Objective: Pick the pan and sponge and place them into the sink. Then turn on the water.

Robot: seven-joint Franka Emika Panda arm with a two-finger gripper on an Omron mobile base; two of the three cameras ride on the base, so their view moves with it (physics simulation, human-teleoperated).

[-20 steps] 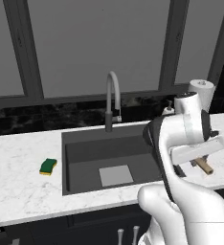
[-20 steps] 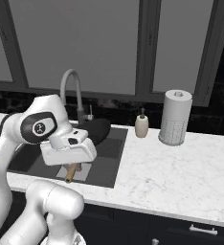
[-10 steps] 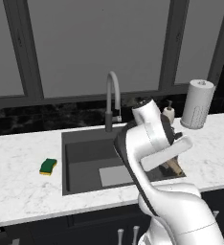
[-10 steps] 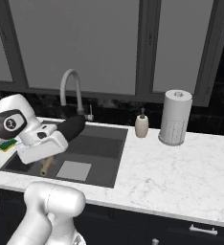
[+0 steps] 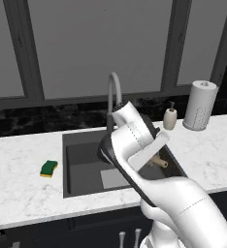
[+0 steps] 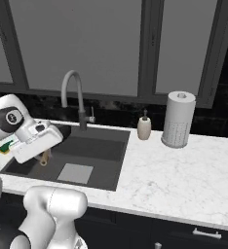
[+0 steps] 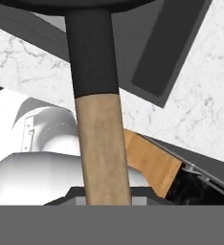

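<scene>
The gripper (image 5: 152,159) is shut on the light wooden handle (image 7: 104,148) of the black pan (image 6: 62,132) and holds it over the dark grey sink (image 6: 99,148). In the left base view the arm hides most of the pan; only its dark edge (image 5: 103,151) and the handle's end (image 5: 160,162) show. The hand (image 6: 35,142) hangs over the basin's right half. The green and yellow sponge (image 5: 49,168) lies on the white counter left of the sink; it is also partly visible behind the arm (image 6: 7,146). No stream falls from the arched faucet (image 5: 112,94).
A soap dispenser (image 6: 144,127) and a paper towel roll (image 6: 178,119) stand at the back of the counter right of the sink. A lighter grey square patch (image 6: 75,173) marks the basin floor. Dark windows rise behind the faucet.
The arm has swung left, carrying the pan from the sink's right edge to above the basin. The sponge has not moved.
</scene>
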